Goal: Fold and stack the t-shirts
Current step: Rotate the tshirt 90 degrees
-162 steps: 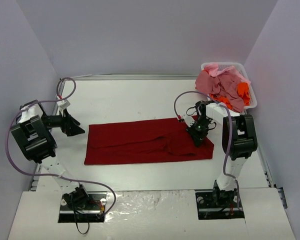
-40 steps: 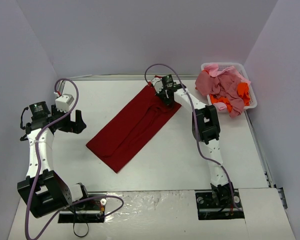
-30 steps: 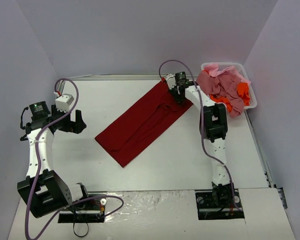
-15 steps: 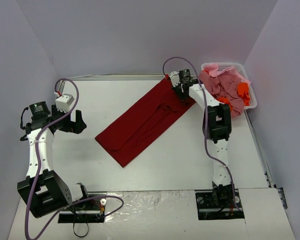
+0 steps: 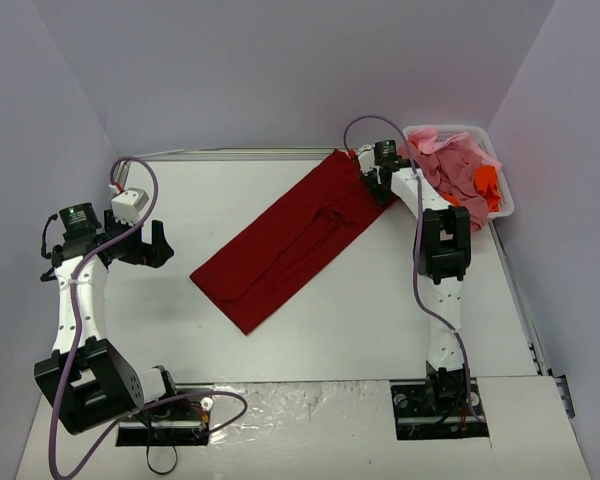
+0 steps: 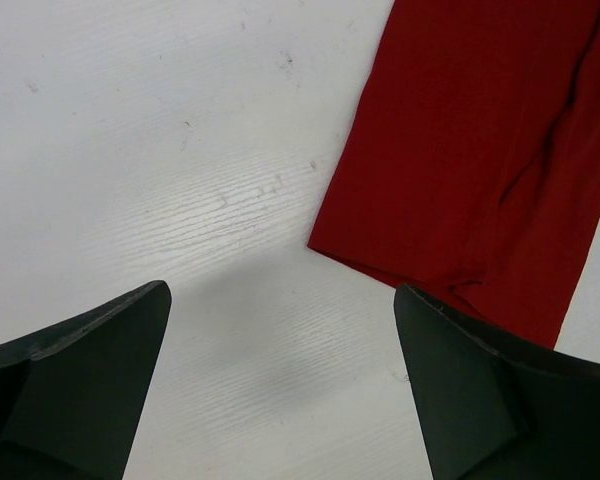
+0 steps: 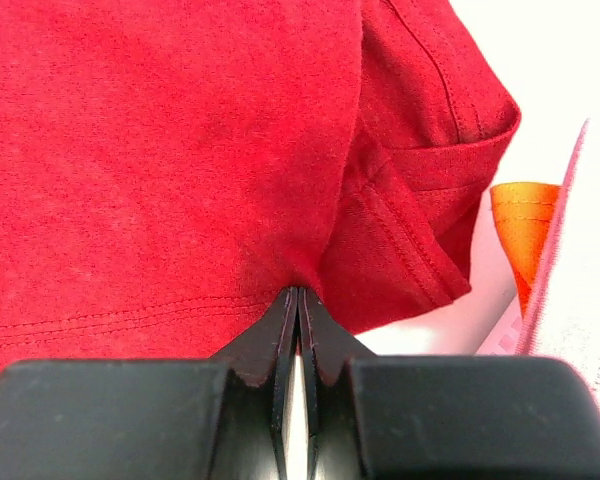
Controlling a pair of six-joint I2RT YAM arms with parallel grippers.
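A dark red t-shirt (image 5: 295,238), folded into a long strip, lies diagonally on the white table from near left to far right. My right gripper (image 5: 373,178) is shut on the shirt's far right end, pinching the fabric (image 7: 180,150) next to a sleeve (image 7: 430,190). My left gripper (image 5: 158,245) is open and empty above bare table, left of the shirt's near end (image 6: 480,170). A white basket (image 5: 501,180) at the far right holds a heap of pink and orange shirts (image 5: 450,172).
The basket stands just right of my right gripper; an orange piece (image 7: 525,225) and a pink edge (image 7: 570,240) show in the right wrist view. Pale walls close in the table on three sides. Cables loop over both arms.
My right gripper has dragged the shirt's far end toward the back of the table, turning the strip from lengthwise to diagonal. The left arm has stayed put over the last second.
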